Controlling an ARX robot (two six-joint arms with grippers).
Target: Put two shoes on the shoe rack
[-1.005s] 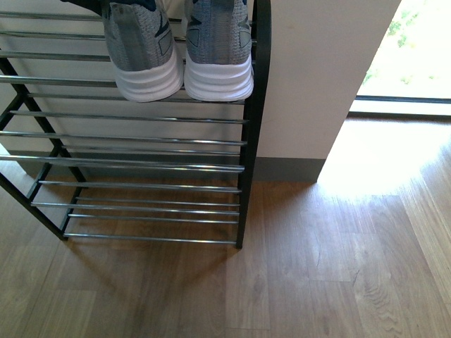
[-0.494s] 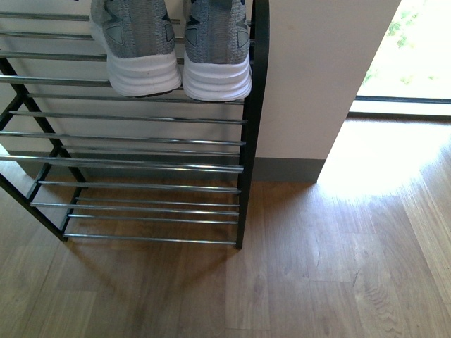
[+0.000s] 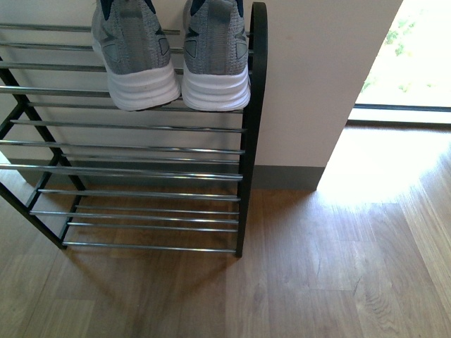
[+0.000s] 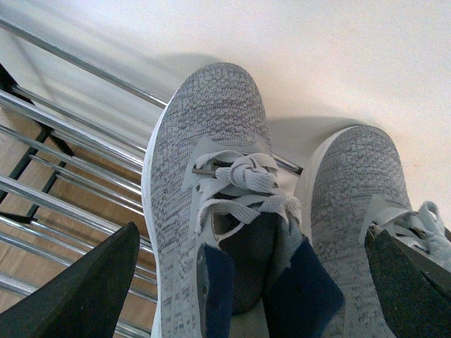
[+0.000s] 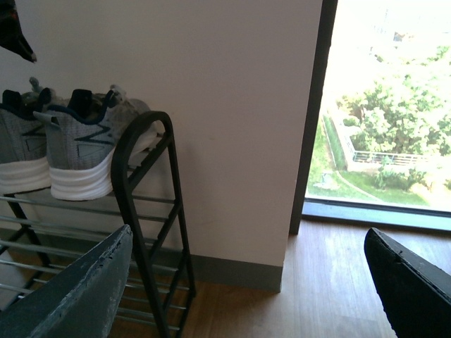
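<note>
Both shoes point(image 3: 137, 63) rest at the right end of the rack point(image 3: 250, 141); left end effector point(image 4: 254, 232) and right end effector point(image 5: 248, 232) hang released, empty, so the task looks complete

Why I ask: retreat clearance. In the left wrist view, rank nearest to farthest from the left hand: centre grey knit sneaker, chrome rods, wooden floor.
1. Centre grey knit sneaker, under the left hand.
2. Shiny chrome rods, beneath it.
3. Brown wooden floor, beneath the rods.
</note>
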